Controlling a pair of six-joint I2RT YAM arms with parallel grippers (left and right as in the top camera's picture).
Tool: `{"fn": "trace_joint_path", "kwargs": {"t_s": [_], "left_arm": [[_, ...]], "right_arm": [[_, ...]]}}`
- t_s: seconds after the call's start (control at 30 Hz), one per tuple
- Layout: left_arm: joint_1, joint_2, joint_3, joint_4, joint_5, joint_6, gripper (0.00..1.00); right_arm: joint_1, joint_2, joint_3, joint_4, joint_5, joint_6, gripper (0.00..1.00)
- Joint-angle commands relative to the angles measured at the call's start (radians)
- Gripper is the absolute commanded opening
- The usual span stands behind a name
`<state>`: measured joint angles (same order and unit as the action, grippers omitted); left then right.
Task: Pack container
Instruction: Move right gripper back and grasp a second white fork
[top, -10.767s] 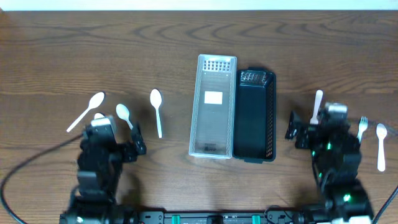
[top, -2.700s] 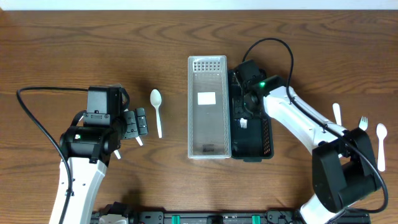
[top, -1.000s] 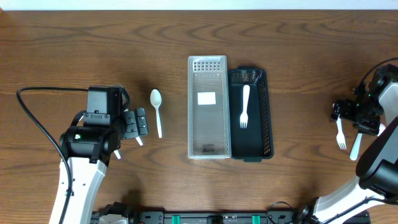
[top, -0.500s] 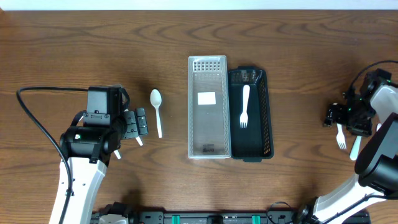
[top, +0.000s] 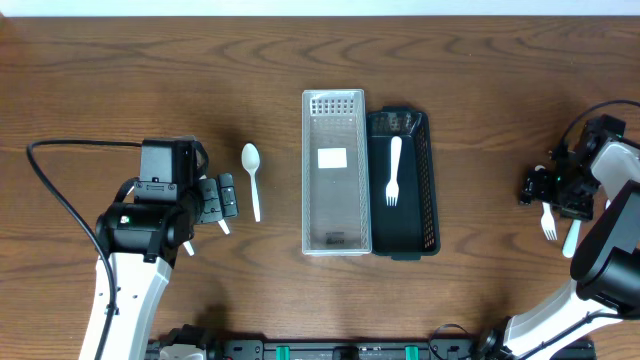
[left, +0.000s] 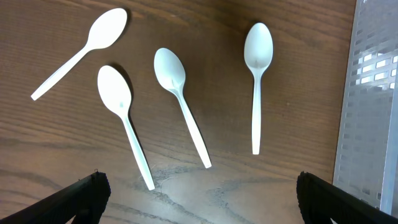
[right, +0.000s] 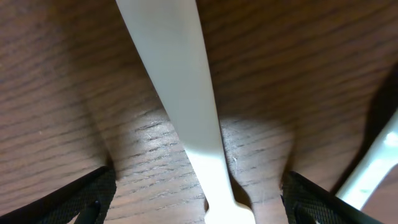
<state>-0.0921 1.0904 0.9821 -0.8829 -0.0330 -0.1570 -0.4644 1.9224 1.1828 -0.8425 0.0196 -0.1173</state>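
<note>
My left gripper (top: 226, 198) hangs over the spoons (left: 257, 81), its fingers spread wide and holding nothing. At centre stand the clear tray (top: 335, 205), not yet filled, and touching its right side the black basket (top: 431, 190), with one packed fork (top: 393, 170) lying lengthwise inside. At far right, my right gripper (top: 553, 190) sits low over the table (right: 62, 93), fingers apart and empty, straddling the handle of a second fork (right: 168, 81). I judge the step to be picking up this fork, so the next move is to close squarely on the handle, then lift. Compared with 2.7 s ago, the right arm has left the basket for the table's edge, and the left arm is unchanged.
</note>
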Motion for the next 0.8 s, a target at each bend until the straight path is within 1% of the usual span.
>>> {"fn": "trace_joint_path", "kwargs": {"t_s": [0.0,0.17,0.5,0.77], "left_arm": [[0.005,0.002,0.005,-0.004,-0.008,0.003,0.98],[0.005,0.002,0.005,-0.004,-0.008,0.003,0.98],[0.005,0.002,0.005,-0.007,-0.008,0.003,0.98],[0.005,0.002,0.005,-0.007,-0.008,0.003,0.98]], "right_arm": [[0.008,0.011,-0.025,0.011,-0.001,-0.012,0.88],[0.008,0.011,-0.039,0.021,-0.002,-0.011,0.87],[0.008,0.011,-0.039,0.024,-0.008,-0.011,0.54],[0.008,0.011,-0.039,0.027,-0.036,-0.011,0.38]]}}
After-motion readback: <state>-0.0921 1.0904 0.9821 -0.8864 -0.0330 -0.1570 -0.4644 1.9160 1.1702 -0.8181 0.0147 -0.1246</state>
